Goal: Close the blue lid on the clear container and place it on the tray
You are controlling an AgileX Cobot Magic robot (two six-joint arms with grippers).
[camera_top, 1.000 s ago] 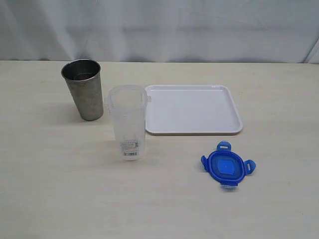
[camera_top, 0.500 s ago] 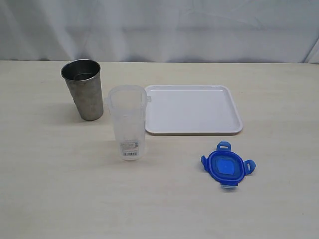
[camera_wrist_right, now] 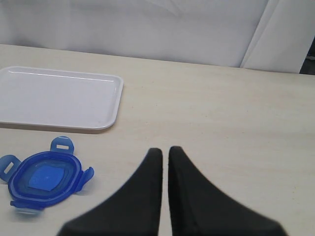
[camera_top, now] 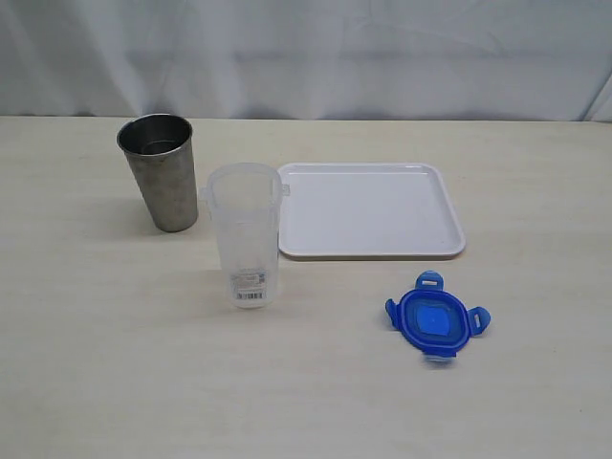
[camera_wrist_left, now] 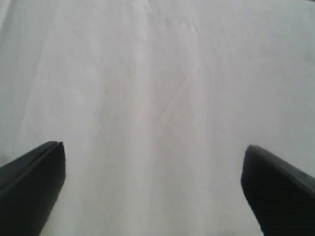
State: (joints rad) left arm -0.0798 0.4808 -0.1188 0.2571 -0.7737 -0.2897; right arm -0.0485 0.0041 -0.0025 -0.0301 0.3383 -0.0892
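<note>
Nothing done: lid on worktop, container open, tray bare; left pincer wide, seemingly empty; right pincer closed.

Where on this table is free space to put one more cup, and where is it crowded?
Free: the table left of the blue lid, nearer the camera than the clear container; the tray. Crowded: tumbler, container and tray stand close together.

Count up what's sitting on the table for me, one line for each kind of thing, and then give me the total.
metal cup: 1
clear container: 1
blue lid: 1
white tray: 1
Total: 4
</note>
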